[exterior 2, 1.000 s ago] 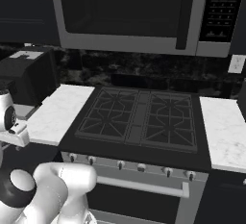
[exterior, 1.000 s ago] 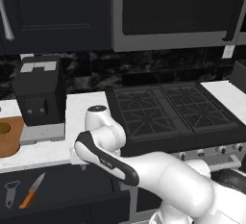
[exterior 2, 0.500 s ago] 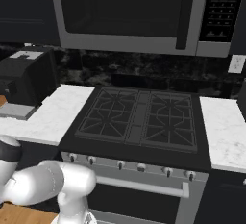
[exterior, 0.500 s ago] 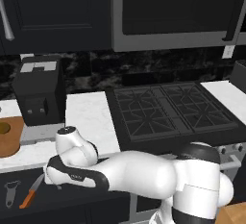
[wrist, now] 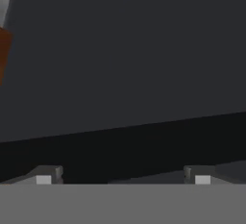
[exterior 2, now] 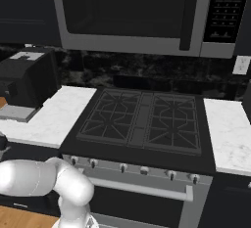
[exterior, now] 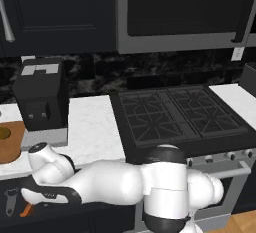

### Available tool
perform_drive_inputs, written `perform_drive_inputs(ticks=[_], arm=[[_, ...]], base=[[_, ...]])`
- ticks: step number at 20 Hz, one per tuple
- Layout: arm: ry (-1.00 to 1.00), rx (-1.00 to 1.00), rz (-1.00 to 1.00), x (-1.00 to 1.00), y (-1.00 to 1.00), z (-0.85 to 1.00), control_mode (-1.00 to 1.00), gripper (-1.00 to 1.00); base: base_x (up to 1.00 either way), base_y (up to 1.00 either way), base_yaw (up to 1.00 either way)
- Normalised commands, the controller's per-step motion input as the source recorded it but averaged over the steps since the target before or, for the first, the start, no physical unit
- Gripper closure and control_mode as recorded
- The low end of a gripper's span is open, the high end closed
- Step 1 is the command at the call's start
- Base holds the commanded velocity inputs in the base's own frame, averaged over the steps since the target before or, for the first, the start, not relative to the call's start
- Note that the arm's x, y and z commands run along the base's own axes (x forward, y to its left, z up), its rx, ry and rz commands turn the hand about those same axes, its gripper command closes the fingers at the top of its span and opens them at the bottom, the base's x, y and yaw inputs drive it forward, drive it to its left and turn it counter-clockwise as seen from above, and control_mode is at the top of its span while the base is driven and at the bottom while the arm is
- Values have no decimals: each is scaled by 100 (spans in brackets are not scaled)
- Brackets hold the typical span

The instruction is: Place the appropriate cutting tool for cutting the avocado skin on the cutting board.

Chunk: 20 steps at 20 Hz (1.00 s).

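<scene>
Arm swung lower toward orange-handled knife (exterior: 27,210); claw (wrist: 123,177) fingers wide apart, empty.

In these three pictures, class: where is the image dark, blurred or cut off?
Left base view: sharp; arm covers most of the orange-handled knife; cutting board cropped at the edge. Right base view: evenly lit, soft. Hand view: dark, blurry; knife cropped; end effector fingertips apart.

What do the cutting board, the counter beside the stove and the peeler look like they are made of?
The cutting board looks like wood: matte reddish-brown, thick, with a rounded corner. The counter looks like polished marble or similar stone: white with faint grey veining. The peeler is all grey, probably metal, but too small and dim to tell.
</scene>
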Motion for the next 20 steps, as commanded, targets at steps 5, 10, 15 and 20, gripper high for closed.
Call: perform_drive_inputs(ticks=[5,10,15,20], arm=[[7,1,9,9,25,-57,-100,-100],[1,7,14,-18,12,-78,-100,-100],[2,13,11,-80,8,-49,-100,-100],[9,6,1,-100,4,16,-100,-100]], base=[[0,0,0],[0,0,0],[0,0,0],[0,0,0]])
